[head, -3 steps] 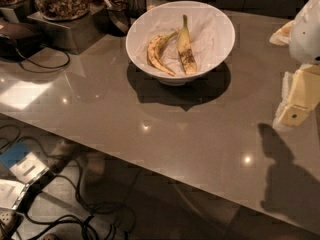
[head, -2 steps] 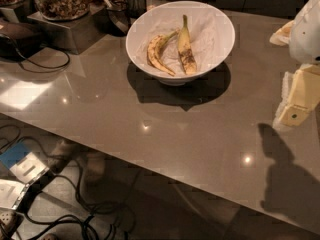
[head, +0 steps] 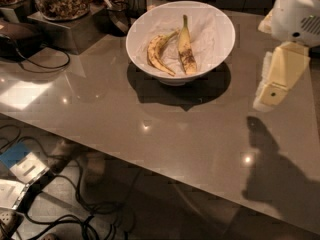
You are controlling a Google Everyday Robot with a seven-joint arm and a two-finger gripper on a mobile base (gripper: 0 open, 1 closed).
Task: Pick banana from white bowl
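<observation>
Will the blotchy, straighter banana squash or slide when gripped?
Probably soft: the banana has large dark blotches, so squeeze gently. It may slide on the crumpled white liner in the bowl, perhaps nudging the curved banana beside it. The gripper hangs right of the bowl.

- The arm (head: 299, 13) is seen only in part, at the upper right corner of the view.
- A white, rounded housing is shown there, with a small grille and a dark spot on its side.
- The rest of the arm is cut off by the edge of the view.
- Just under the housing, the gripper (head: 274, 84) is seen as a cream-coloured body with flat sides.
- The gripper is pointed downward, and its lower end is tilted to the left.
- A small dark dot is seen on its lower face, and a paler strip along its left side.
- The gripper is held in the air at the right side of the view.
</observation>
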